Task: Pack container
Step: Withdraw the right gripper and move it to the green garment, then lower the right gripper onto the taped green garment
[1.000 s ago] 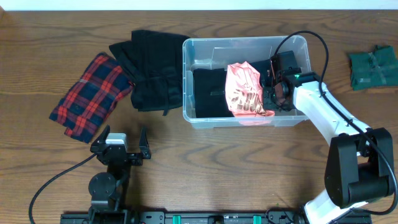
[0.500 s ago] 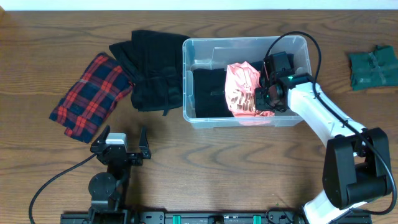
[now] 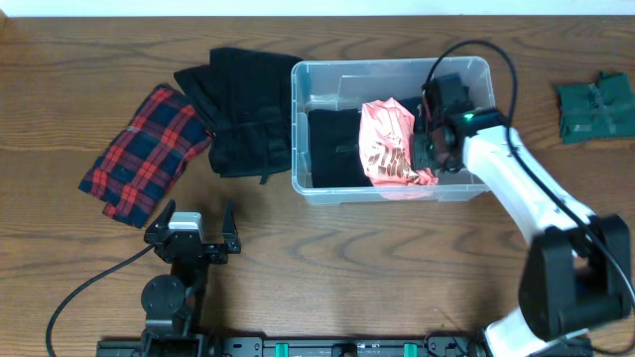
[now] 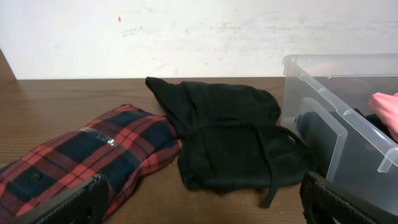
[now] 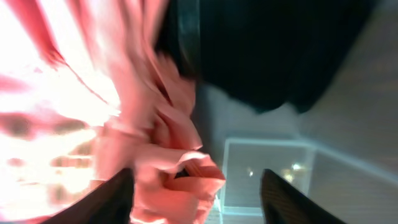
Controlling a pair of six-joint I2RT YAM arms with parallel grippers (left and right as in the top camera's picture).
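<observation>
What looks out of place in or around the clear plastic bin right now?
Nothing spilled or damaged. The pink printed garment lies crumpled in a heap in the middle of the clear plastic rectangular bin, not flat like the black folded garment next to it. The right gripper, open, hangs over it.

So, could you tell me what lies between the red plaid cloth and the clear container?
A black garment lies there, against the container, clearest in the overhead view.
</observation>
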